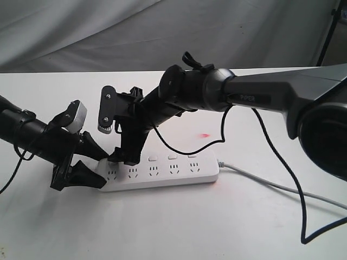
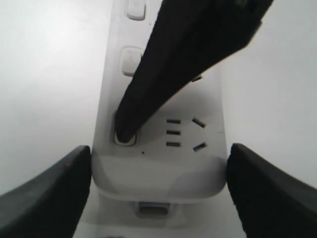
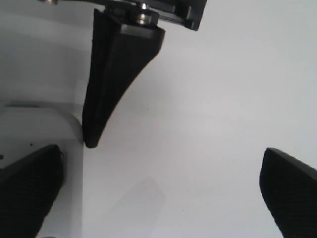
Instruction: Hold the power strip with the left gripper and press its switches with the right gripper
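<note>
Cloth (image 1: 108, 32), pale grey and creased, hangs behind the white table (image 1: 227, 216). On the table the power strip (image 1: 179, 176) lies flat, its cord (image 1: 255, 179) trailing off toward my right arm's side. My left gripper (image 1: 102, 169) clamps the strip's cordless end, one finger against each long side. My right gripper (image 1: 126, 154) is spread wide, with one finger (image 2: 148, 84) planted on the end switch (image 2: 130, 142), seemingly pressing it. A small red glow (image 1: 205, 134) marks the tabletop behind the strip.
</note>
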`<state>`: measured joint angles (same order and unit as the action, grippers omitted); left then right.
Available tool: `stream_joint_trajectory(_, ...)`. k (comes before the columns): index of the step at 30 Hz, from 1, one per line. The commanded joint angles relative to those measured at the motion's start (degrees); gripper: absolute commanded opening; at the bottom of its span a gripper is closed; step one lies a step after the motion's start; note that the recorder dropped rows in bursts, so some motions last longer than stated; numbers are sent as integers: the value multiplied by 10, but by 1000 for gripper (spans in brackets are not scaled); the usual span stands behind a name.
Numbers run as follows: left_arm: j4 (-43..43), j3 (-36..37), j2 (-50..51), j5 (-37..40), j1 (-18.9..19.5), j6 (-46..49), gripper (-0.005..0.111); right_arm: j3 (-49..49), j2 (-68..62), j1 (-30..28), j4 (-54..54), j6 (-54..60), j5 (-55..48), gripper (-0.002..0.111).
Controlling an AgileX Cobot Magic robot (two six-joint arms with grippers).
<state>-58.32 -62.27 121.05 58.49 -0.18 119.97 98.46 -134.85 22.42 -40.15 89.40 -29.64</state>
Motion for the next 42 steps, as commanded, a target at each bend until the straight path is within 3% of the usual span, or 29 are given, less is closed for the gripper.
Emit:
stream_joint_trajectory(1,44,7,15,-33,-5,-1,48,-10,-38,9,58,1,-8,105)
stream_joint_trajectory(14,44,7,15,-33,-5,-1,48,-10,37,9,1,-13,-16,105)
stream_joint_trajectory(30,44,7,15,-33,-5,-1,48,-10,97,9,8,-46,-34,105)
stream_joint_trajectory(42,44,7,15,-33,-5,-1,48,-10,97,-51,34,-72,-107,105)
